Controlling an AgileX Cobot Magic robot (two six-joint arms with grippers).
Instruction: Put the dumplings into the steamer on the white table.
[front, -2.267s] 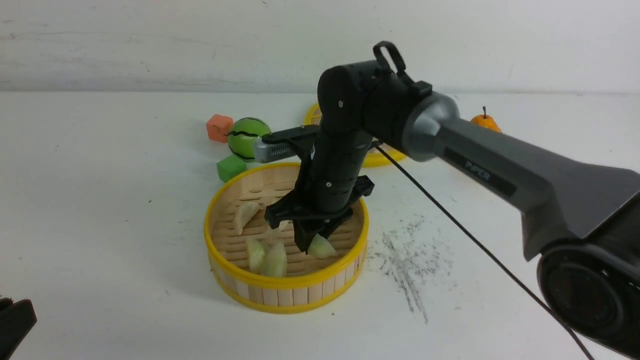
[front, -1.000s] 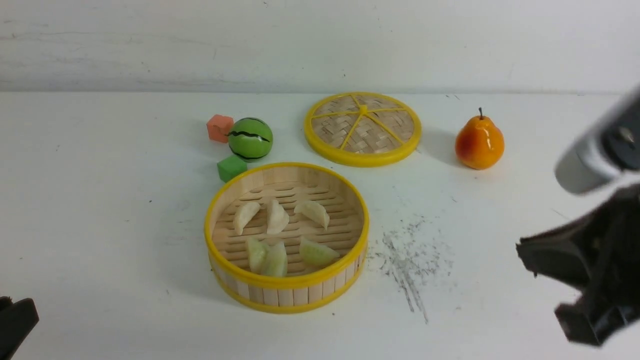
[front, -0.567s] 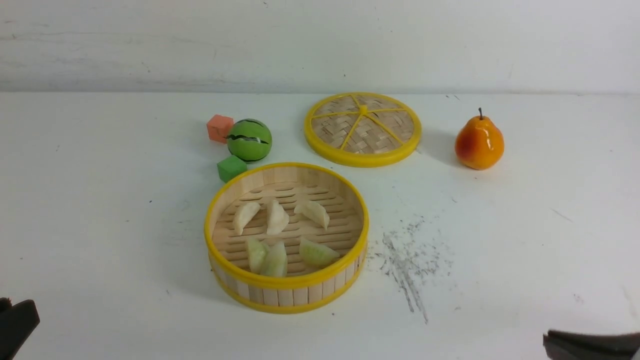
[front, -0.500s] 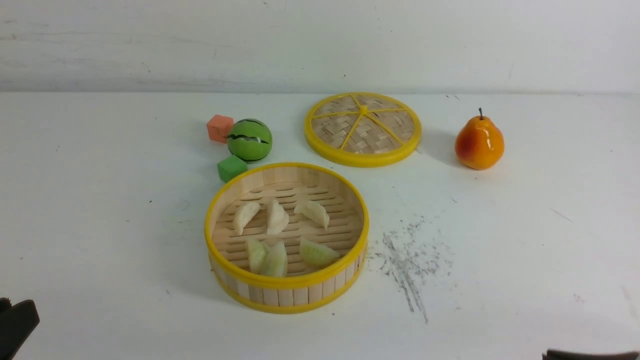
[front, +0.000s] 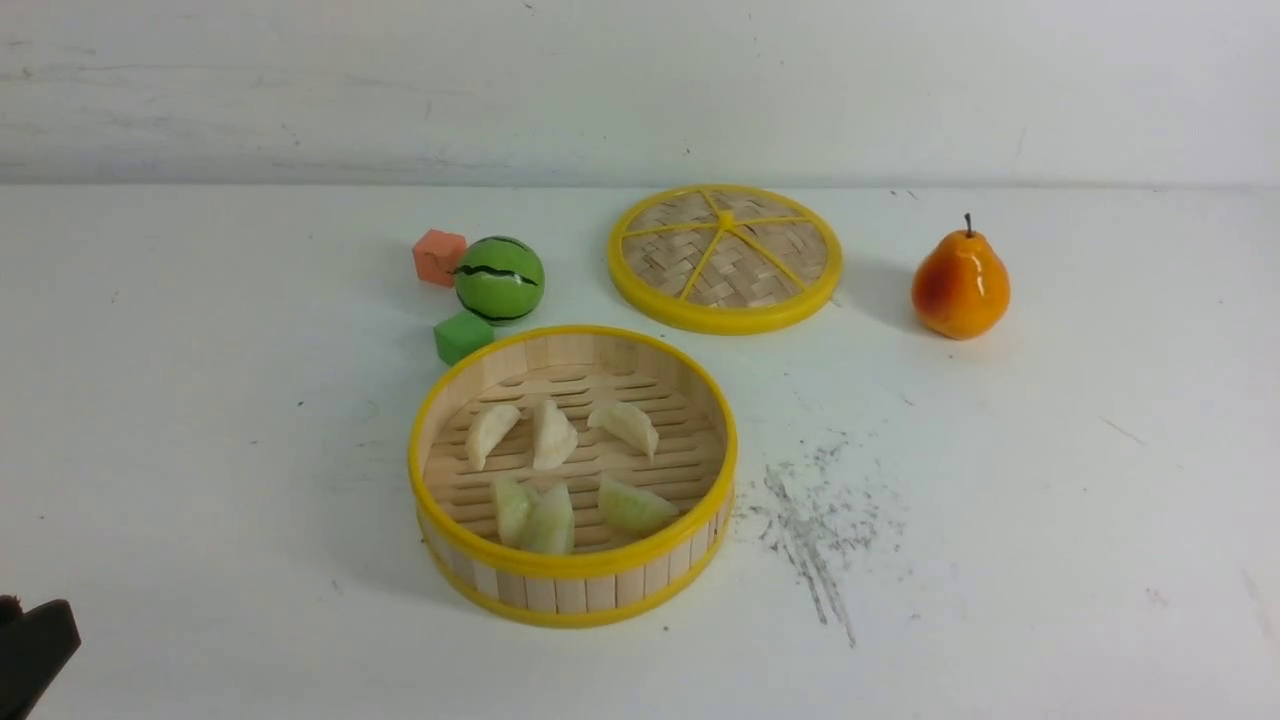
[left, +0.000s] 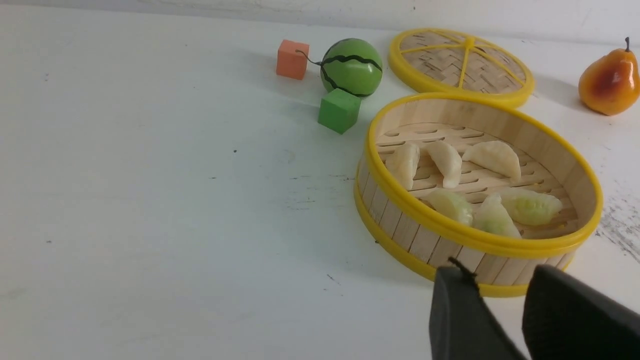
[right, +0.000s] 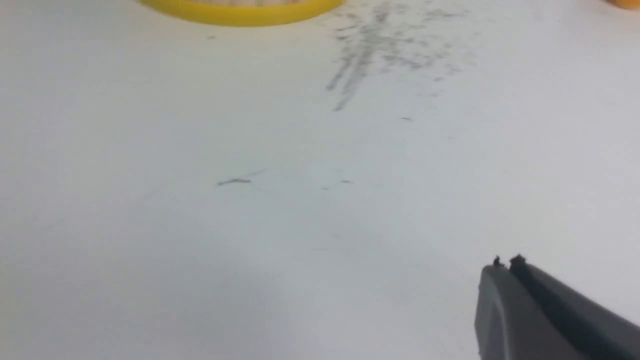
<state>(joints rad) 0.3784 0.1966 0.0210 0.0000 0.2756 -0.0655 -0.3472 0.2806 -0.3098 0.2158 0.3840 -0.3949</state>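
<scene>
The left hand (left: 500, 300) sits at the lower right of its wrist picture, fingers parted with a clear gap and pinching nothing, well to the left of the steamer (left: 480, 240) and high above the worktop. The right hand (right: 505, 262) sits at the lower right of its own picture, fingers pressed together and empty, over bare worktop (right: 250, 200).

Risk, as judged: the left hand is well away from the steamer wall; only a careless low move to the right could nudge the basket and shift its load. The green cube (front: 462, 335) lies just beside the rim at upper left and could be bumped too.

Contents: the steamer, centre of the front picture, holds all six dumplings (front: 552, 435), three cream at the back, three pale green (front: 634, 505) at the front, two of those touching. None lies on the worktop. The task looks complete. The lid (front: 725, 255) lies apart, upper centre, carrying nothing.
</scene>
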